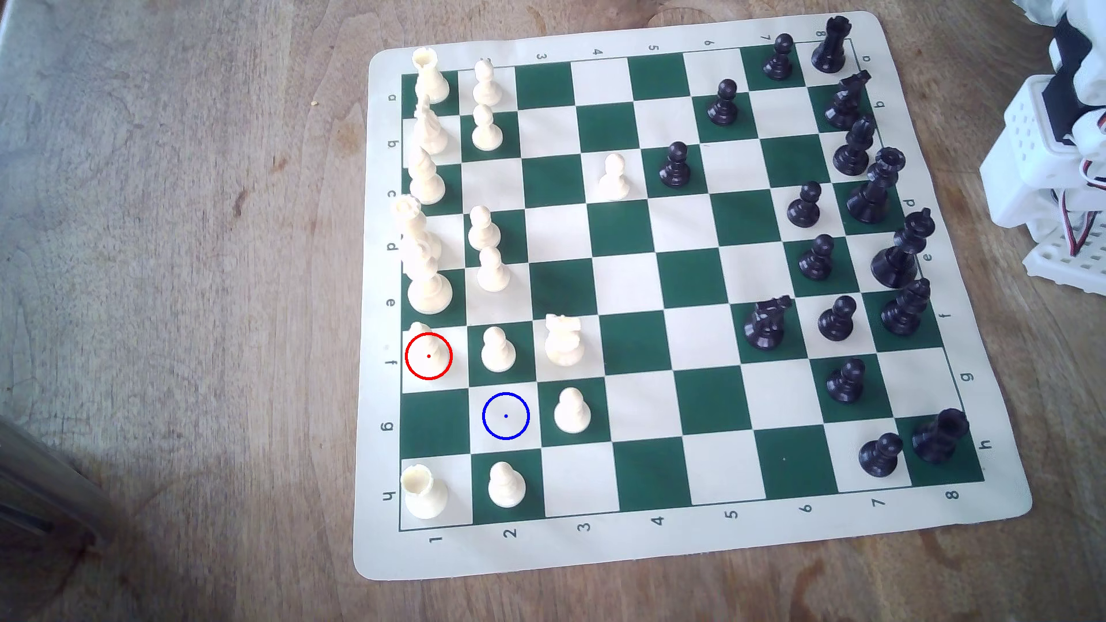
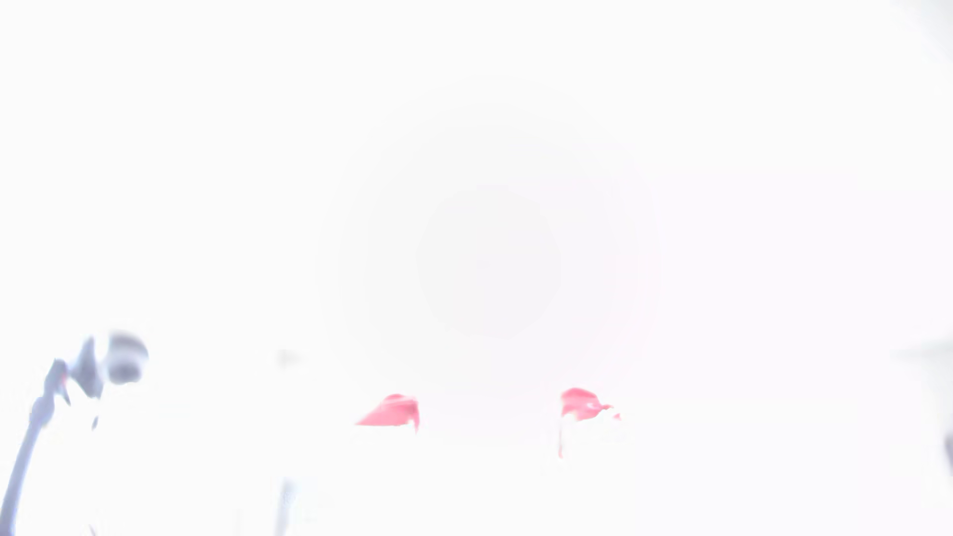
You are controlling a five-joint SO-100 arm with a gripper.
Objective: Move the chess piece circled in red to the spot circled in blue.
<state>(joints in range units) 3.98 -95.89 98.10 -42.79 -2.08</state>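
1. Wooden bench (image 1: 179, 239) carries the green-and-cream chess mat (image 1: 658, 538).
2. Cream bishop (image 1: 426, 350) stands upright on f1, ringed in red, in the back rank at the exterior view's left. The tall cream king (image 1: 428, 281) is just beside it on e1; g1 on its other side is bare.
3. Blue-ringed square (image 1: 506, 415) is g2, one diagonal step away, unoccupied. Cream pawns crowd it: f2 pawn (image 1: 498, 350), g3 pawn (image 1: 572, 411), h2 pawn (image 1: 506, 485). Cream knight (image 1: 564, 341) is on f3.
4. Black pieces fill the exterior view's right side, well apart from the move.
5. White arm body (image 1: 1053, 149) sits folded at the far right, off the board. Gripper state: partly open, cannot tell whether it is moving; wrist view is washed out to white.
6. Risks: the long reach passes over many pieces, and a low pass would topple them. Cream-on-cream contrast could cause a mis-grasp. Wide jaws could clip the king or f2 pawn.
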